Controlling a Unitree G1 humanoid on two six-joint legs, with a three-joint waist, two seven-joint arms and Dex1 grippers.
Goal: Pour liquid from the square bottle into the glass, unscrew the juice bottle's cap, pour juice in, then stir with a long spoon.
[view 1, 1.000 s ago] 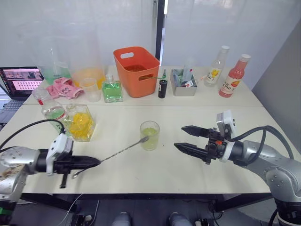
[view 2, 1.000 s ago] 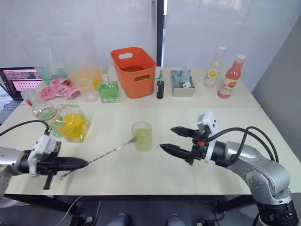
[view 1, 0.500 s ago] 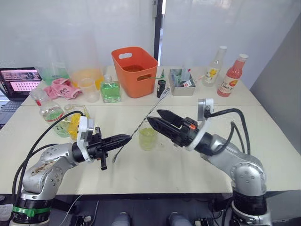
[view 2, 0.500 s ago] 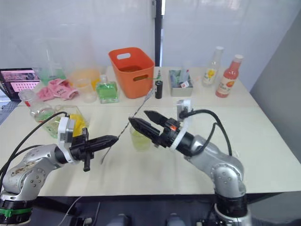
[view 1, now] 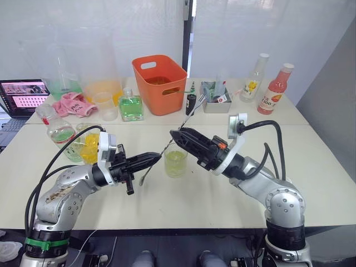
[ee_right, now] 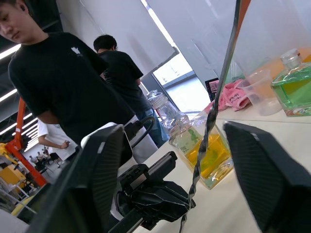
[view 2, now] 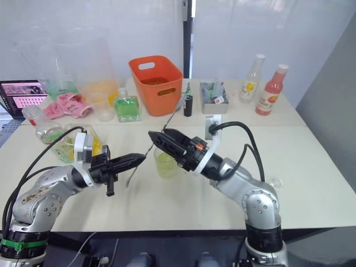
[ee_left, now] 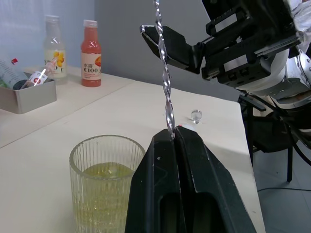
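The glass [view 1: 176, 163] stands mid-table holding yellow-green liquid. My left gripper [view 1: 157, 157] is just left of it, shut on the long spoon [view 1: 186, 119] low on the twisted stem [ee_left: 165, 82]. The spoon slants up and away over the glass. My right gripper [view 1: 175, 137] is open above the glass, its jaws on either side of the stem [ee_right: 214, 104] without touching it. The square bottle [view 1: 89, 147] with yellow-orange liquid sits at the left. The juice bottle [view 1: 60, 132] is beside it. Whether the cap is on its neck I cannot tell.
Along the back stand an orange basket [view 1: 161, 83], a green square bottle [view 1: 132, 107], a translucent cup [view 1: 105, 105], a pink cloth [view 1: 72, 103], a laptop [view 1: 22, 94], a grey tin [view 1: 217, 99] and two labelled bottles [view 1: 276, 89]. Two people [ee_right: 73, 92] stand beyond the table's left.
Both arms rose and closed in on the glass. The spoon swung from low and flat to steeply tilted over it. My open right gripper came around the stem.
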